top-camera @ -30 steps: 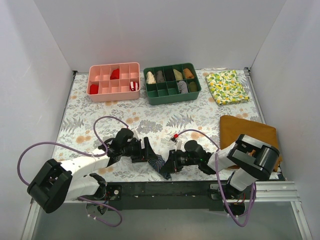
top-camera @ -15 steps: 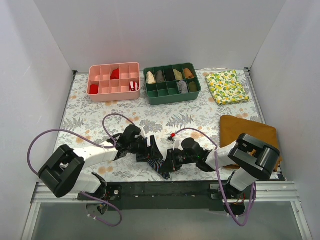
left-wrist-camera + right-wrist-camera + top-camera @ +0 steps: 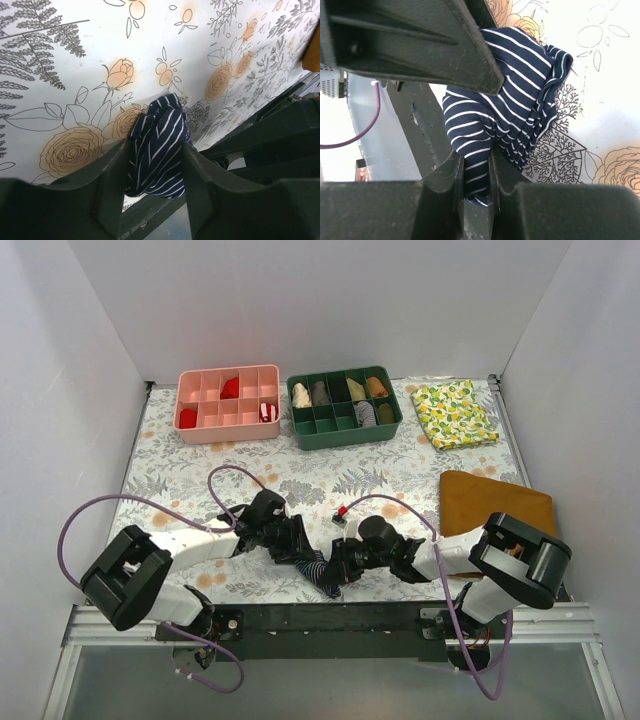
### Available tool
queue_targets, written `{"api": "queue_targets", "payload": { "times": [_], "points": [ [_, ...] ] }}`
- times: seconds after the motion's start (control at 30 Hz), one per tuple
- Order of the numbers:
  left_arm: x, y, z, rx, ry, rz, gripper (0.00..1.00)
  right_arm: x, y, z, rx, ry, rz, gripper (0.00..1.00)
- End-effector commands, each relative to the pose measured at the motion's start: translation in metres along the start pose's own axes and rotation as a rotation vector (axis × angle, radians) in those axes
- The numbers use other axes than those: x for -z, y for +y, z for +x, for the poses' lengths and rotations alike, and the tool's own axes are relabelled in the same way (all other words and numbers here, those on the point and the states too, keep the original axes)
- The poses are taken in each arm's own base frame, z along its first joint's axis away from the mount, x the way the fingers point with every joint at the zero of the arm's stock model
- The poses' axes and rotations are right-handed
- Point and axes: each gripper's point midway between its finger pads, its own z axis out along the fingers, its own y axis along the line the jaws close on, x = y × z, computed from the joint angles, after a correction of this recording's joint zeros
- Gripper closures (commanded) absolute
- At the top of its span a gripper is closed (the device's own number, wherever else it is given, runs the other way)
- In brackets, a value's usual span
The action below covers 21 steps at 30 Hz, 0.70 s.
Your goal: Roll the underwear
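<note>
Lying at the lower centre of the top view, the underwear (image 3: 321, 575) is a short striped bundle, its long axis slanting from upper left to lower right. The left claw (image 3: 156, 155) clasps its upper end, cloth filling the jaws; the right claw (image 3: 476, 172) pinches the lower end, equally near.
</note>
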Motion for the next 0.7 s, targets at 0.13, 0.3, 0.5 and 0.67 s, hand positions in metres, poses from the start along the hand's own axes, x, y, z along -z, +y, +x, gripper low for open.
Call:
{"api": "queue_targets", "payload": {
  "times": [0.13, 0.3, 0.5, 0.67],
  "points": [
    [-0.007, 0.009, 0.000, -0.015, 0.051, -0.092, 0.79, 0.039, -0.102, 0.060, 0.000, 0.201, 0.520, 0.99],
    [-0.010, 0.013, -0.015, -0.005, 0.024, -0.168, 1.00, 0.050, -0.102, 0.027, 0.155, 0.140, 0.640, 0.97],
    [-0.011, 0.008, -0.037, 0.024, -0.064, -0.208, 1.00, 0.073, -0.095, -0.025, 0.352, 0.046, 0.773, 0.84],
    [-0.004, 0.000, -0.061, 0.047, -0.180, -0.236, 1.00, 0.082, -0.091, -0.038, 0.442, 0.038, 0.811, 0.83]
  ]
}}
